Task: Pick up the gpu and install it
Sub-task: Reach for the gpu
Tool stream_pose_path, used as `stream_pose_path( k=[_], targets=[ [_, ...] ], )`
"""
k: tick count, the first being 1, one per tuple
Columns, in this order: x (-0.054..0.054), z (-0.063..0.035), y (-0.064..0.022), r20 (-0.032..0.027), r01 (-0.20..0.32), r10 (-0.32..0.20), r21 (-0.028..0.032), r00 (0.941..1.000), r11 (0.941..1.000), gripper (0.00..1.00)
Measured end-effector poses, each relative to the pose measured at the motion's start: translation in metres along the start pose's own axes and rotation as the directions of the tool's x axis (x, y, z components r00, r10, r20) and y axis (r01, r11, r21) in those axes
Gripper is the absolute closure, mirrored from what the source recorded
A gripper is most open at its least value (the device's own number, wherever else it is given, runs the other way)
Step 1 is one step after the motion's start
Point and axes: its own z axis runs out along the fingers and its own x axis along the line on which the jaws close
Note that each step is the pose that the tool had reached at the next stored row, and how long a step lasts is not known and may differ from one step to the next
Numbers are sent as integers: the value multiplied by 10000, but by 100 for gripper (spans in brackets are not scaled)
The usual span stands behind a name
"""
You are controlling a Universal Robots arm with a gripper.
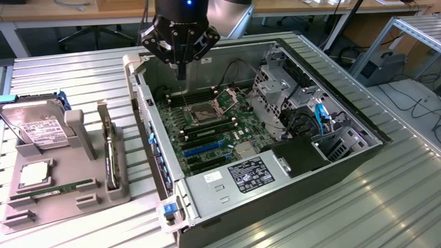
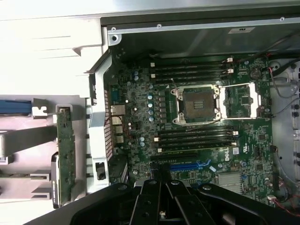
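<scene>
Gpu [image 1: 108,155], thin flat card, seemingly stands edgewise; black pincer [image 1: 181,72] hangs closed.

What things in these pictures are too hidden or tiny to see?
1. Exterior view: the gpu stands edge-on in its grey holder, so its faces are hidden.
2. Exterior view: the hard drive label's print is too small to read.
3. Wrist view: the claw covers part of the motherboard.

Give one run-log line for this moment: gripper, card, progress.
gripper: shut, empty, above open computer case | graphics card: standing in gray holder beside case, untouched | install: not done
</scene>
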Motion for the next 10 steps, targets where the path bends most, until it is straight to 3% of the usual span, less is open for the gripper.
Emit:
stream_pose_path(
  k=[10],
  targets=[
    [140,-4,-10,0,-1,1,0,10000,10000,89]
  ],
)
